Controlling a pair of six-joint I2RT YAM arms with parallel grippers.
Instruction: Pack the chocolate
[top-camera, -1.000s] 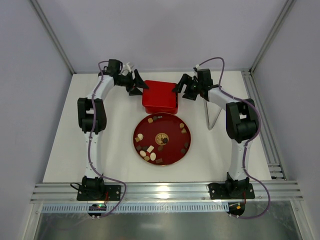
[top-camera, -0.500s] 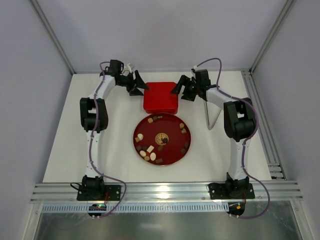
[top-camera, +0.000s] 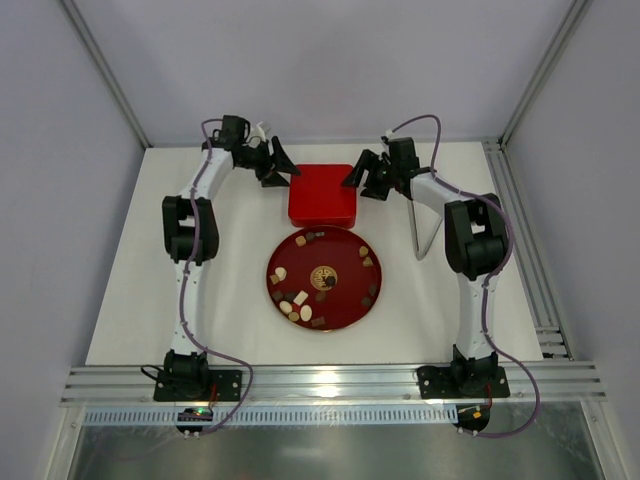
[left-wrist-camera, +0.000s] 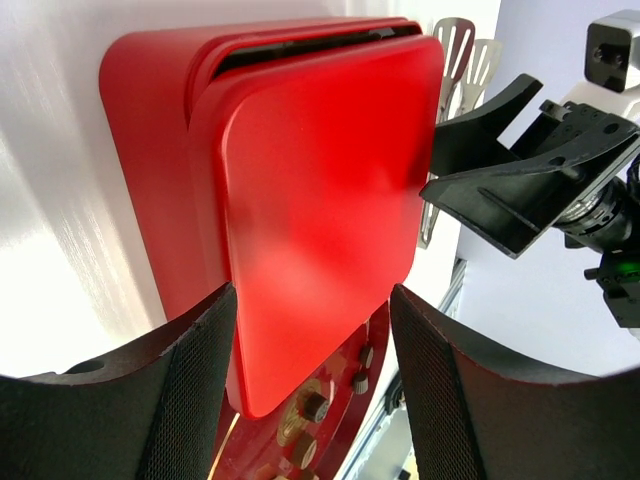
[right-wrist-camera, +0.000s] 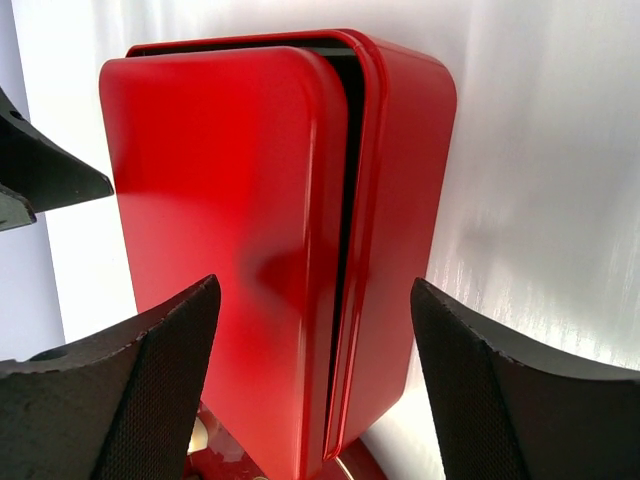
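1. The red box (top-camera: 322, 198) sits at 12 o'clock of the round red plate (top-camera: 346, 272), just beside its rim. The lid (left-wrist-camera: 320, 180) is on and looks slightly offset from the base, with a dark gap along one edge.
2. The chocolate (top-camera: 300, 298) is all on the plate, none in the box. The pieces are scattered, with the biggest cluster at the plate's 7 o'clock, and the gold emblem (top-camera: 322, 275) is at the centre.
3. The left gripper (top-camera: 283, 178) is at the box's 10 o'clock corner. Its fingers (left-wrist-camera: 190, 400) straddle the lid, but I cannot tell whether the pads press it.
4. The right gripper (top-camera: 360, 186) is at the box's 2 o'clock corner. Its fingers (right-wrist-camera: 130, 400) are spread on both sides of the box, table shows between box and one finger, and it is released, gripping nothing.
5. Why they are placed so is a judgement: the arms flank the box to get the lid off, since packing can't start while it is covered.
6. The metal tongs (top-camera: 428, 232) lie at 3 o'clock of the plate, well apart and untouched.
7. Counts: one box, one lid, one plate, one pair of tongs, two grippers. There are roughly sixteen chocolates, too small to count exactly.
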